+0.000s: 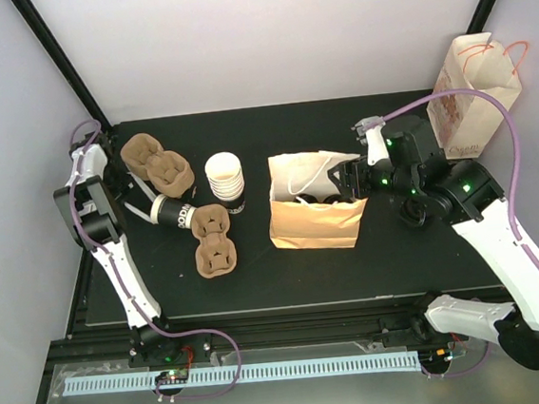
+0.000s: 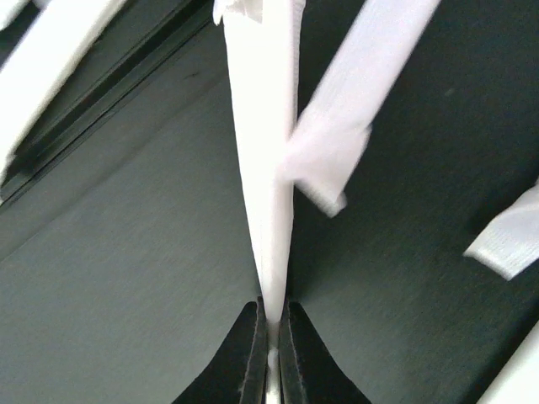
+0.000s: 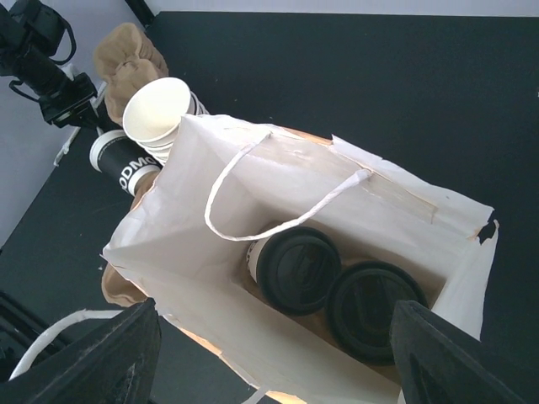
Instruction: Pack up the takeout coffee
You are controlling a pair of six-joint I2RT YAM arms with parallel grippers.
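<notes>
Left tool [image 2: 269, 318] pinches paper strip [image 1: 176, 214]; right tool [image 3: 274, 358] gapes

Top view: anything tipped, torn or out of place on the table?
One paper cup lies on its side beside the near pulp carrier, with the left gripper shut on a white paper strip. The paper bag rim looks nicked at one corner.

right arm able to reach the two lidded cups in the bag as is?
Probably yes: the bag mouth gapes under the open right gripper; only a handle loop crosses above the lidded cups.
</notes>
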